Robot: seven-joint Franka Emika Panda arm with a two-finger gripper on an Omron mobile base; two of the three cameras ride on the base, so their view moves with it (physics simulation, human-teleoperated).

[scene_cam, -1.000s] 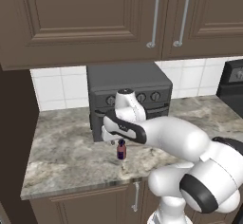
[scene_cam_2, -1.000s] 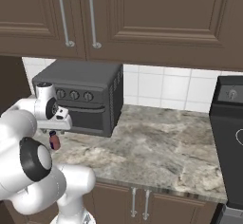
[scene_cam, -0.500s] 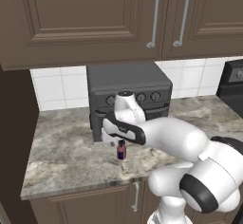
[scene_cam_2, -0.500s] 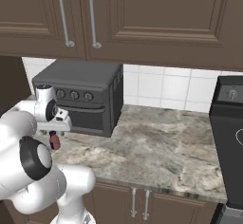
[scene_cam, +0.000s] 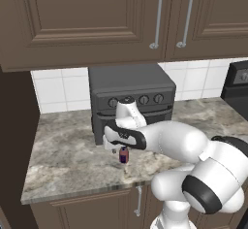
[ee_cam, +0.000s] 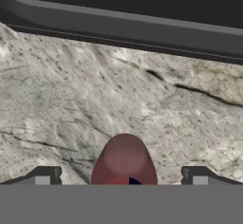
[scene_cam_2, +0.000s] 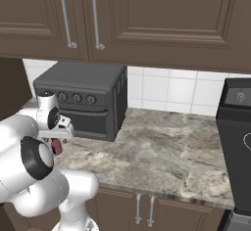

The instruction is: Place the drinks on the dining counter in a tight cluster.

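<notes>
In the left base view the white arm sweeps up from the lower right and bends down so that the claw hangs just above a small squat reddish-brown bottle, which stands upright on the marbled stone tabletop directly in front of the grey toaster oven. From the bottle the oven sits at about 12 o'clock, close behind, and the tabletop's front edge runs at 6 o'clock. The right base view shows the same bottle at about 9 o'clock in the frame, partly hidden by the arm's white shoulder, with the claw over it and the toaster oven just behind — the long stretch of tabletop spreads away toward 3 o'clock, where a dark stove stands at the far end. In the hand view the bottle's rounded reddish top rises at 6 o'clock, squarely between the two dark fingertips, which stand spread wide at 7 and 5 o'clock with clear stone showing between each tip and the bottle — the claw is apart and grips nothing. The dark lower edge of the toaster oven crosses the hand view at 12 o'clock. Brown upper cabinets with metal handles hang above the oven, over white wall tiles
</notes>
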